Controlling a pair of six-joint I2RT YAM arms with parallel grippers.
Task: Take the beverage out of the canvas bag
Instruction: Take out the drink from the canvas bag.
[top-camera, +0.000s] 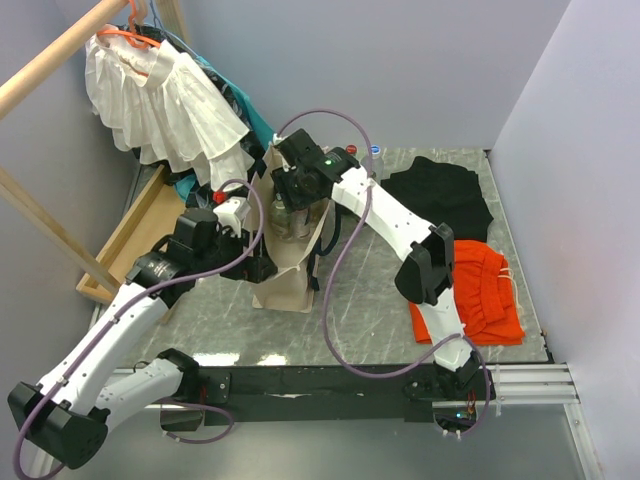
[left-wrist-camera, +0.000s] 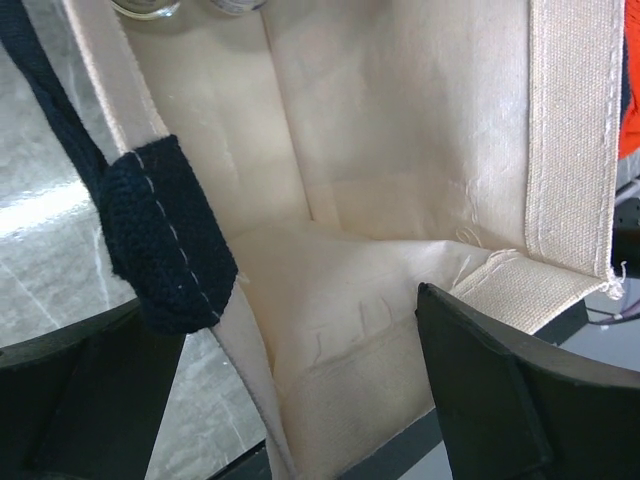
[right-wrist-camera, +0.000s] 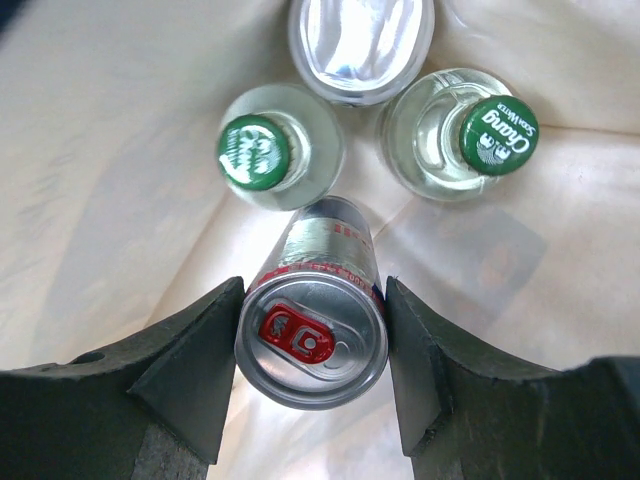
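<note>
Above table, right gripper, down inside canvas bag, clamps can.

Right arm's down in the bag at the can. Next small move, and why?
Probably a slow, straight lift. The right gripper sits tight against both sides of the silver can. The green-capped bottles stand just beyond it, and the canvas bag walls crowd close, so sideways motion risks a snag.

We see the bag, a tall cream canvas tote with navy strap handles, standing upright with its mouth open. Inside the bag stands the can, silver with a red tab, tilted slightly and pinched between the right pincer's fingers.
</note>
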